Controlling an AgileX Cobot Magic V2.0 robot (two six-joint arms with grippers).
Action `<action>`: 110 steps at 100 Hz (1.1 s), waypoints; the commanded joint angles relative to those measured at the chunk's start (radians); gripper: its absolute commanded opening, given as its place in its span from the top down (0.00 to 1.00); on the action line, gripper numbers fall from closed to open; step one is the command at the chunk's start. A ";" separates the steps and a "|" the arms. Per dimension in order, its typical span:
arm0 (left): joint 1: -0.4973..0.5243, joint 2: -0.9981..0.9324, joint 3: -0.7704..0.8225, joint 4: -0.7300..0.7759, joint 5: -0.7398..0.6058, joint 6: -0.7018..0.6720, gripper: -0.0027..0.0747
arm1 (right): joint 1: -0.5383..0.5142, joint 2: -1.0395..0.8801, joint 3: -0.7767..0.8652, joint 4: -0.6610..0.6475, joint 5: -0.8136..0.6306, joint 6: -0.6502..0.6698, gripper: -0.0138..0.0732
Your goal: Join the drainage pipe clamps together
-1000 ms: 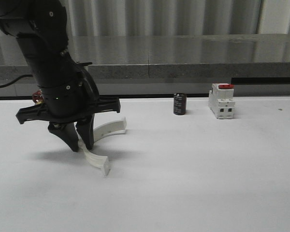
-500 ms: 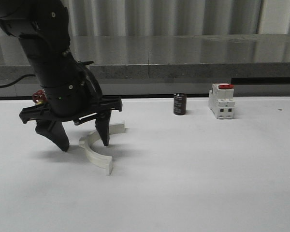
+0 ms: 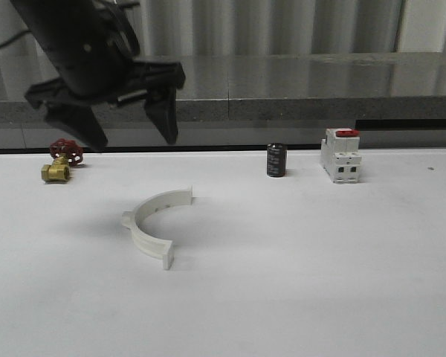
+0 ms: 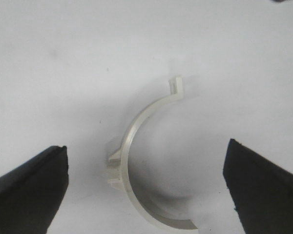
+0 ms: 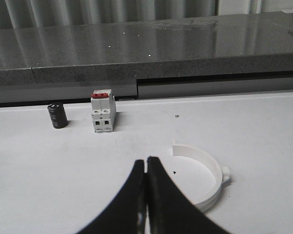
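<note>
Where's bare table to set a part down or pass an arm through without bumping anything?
The widest bare stretch is the near table, in front of the clamp half-ring and out to its right, below the black cylinder and breaker. Another free patch lies between the ring and the cylinder. The far left is tighter: brass valve under the raised, open left gripper.

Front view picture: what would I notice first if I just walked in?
Probably the big black left tool, hanging wide open in the air above the white table. Right under it lies a white curved pipe clamp, alone on the near part of the table. Then the small colourful bits along the back edge: a brass valve with a red handwheel at the left, and a white breaker with a red top at the right.
</note>
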 commanded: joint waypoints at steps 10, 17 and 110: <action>0.082 -0.179 -0.027 -0.009 -0.027 0.103 0.16 | -0.004 -0.019 -0.017 -0.003 -0.085 -0.006 0.92; 0.126 -0.227 -0.027 -0.009 -0.008 0.142 0.16 | -0.004 -0.019 -0.017 -0.003 -0.085 -0.006 0.92; 0.339 -1.137 0.655 0.025 -0.146 0.275 0.37 | -0.004 -0.019 -0.017 -0.003 -0.112 -0.006 0.92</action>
